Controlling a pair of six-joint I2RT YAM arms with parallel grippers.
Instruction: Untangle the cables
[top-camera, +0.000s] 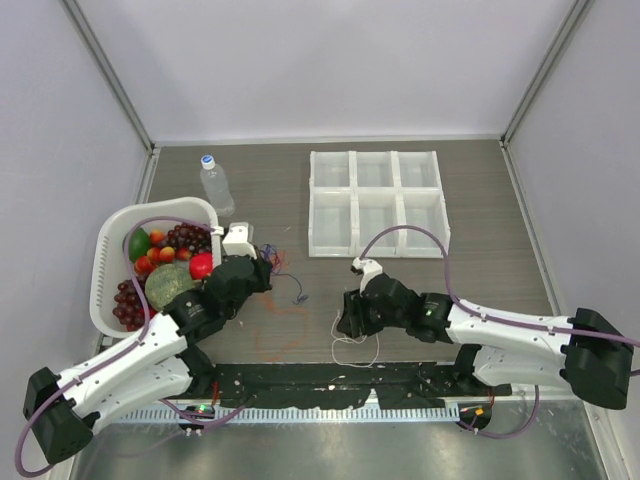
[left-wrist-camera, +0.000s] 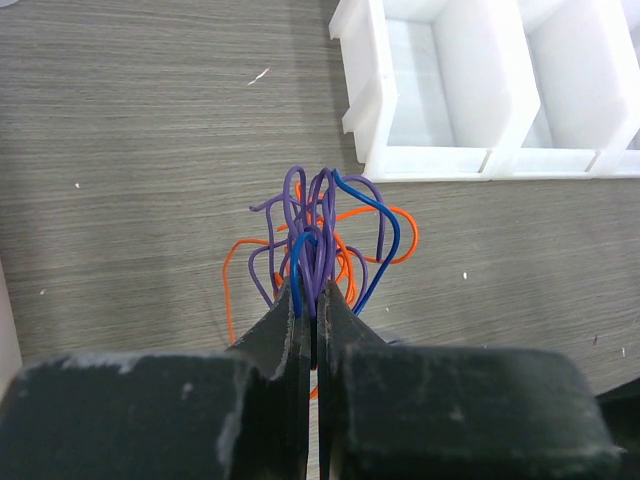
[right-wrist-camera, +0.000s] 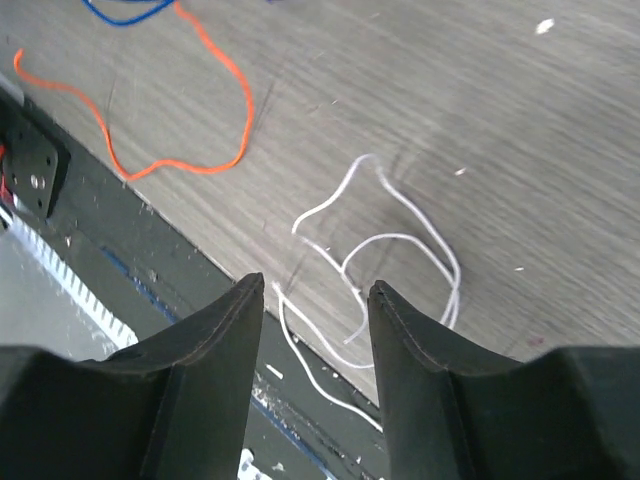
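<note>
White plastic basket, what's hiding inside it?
Fruit fills the white plastic basket: dark grapes, a green fruit, small red and orange fruits, a round greenish melon. The left arm covers its near right corner, so anything there is hidden.

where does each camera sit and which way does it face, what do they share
Top external: above and behind the robot, looking down at the table; left arm, right arm, left claw, right claw show.
Left wrist: on the left arm, looking past its shut claw at the cable bundle and white tray.
Right wrist: on the right arm, looking down through its open claw at the white cable.
Shared: white cable, in top and right wrist.
</note>
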